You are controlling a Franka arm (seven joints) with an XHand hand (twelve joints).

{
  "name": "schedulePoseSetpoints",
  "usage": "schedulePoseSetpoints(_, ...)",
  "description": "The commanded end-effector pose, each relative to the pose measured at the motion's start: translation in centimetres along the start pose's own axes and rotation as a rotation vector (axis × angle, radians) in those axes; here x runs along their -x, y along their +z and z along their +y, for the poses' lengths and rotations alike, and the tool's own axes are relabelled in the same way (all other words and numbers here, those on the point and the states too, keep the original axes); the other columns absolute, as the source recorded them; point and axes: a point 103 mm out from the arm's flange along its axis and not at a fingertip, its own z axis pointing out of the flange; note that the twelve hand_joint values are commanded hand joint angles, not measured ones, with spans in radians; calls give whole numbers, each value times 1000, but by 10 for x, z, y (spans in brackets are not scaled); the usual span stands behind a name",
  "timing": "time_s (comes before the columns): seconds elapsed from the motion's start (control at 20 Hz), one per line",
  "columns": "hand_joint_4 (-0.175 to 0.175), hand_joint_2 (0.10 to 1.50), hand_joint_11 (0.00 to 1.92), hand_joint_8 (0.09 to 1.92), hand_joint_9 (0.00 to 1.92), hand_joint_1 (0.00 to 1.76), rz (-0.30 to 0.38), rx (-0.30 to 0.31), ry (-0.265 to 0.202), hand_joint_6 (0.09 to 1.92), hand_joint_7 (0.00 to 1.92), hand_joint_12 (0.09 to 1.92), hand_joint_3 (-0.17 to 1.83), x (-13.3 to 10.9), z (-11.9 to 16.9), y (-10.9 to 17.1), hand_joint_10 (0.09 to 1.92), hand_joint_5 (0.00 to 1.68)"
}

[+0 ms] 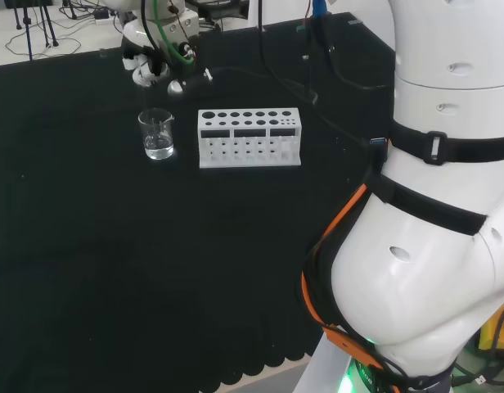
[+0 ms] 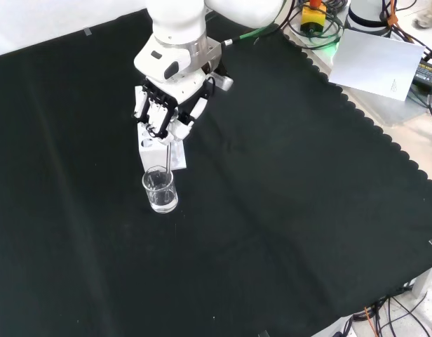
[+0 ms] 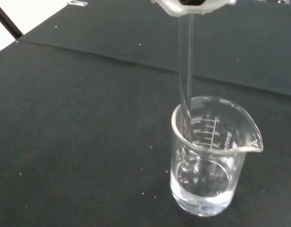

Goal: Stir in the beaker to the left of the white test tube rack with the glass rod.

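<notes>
Black cloth [image 2: 286, 210] under beaker [image 2: 160, 190], glass rod [image 3: 185, 94] inside, pinched by robot hand [image 2: 163, 112].

You saw glossy white arm links [image 1: 432, 270] banded in black with orange cable, and the black-and-white hand [image 2: 163, 112]

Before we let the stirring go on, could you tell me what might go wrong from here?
The glass rod stands in the beaker close to its wall; a wide stir could knock the glass or tip the beaker, spilling the clear liquid onto the black cloth. The white test tube rack stands right beside the beaker, so the hand could bump it.
</notes>
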Motion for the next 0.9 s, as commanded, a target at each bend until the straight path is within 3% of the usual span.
schedulePoseSetpoints(0.05,-175,1142,803,1415,1559,1441,-15,11,-8,990,945,1055,0,-1,13,-2,954,824)
schedulePoseSetpoints(0.4,-175,1142,803,1415,1559,1440,-3,-3,21,991,945,1055,0,32,10,2,954,824)
schedulePoseSetpoints(0.65,-175,1142,803,1415,1560,1440,-28,-11,42,991,945,1055,0,38,-8,4,954,823)
schedulePoseSetpoints(0.9,-175,1142,803,1415,1560,1440,-9,-14,37,992,945,1056,0,34,-19,5,954,823)
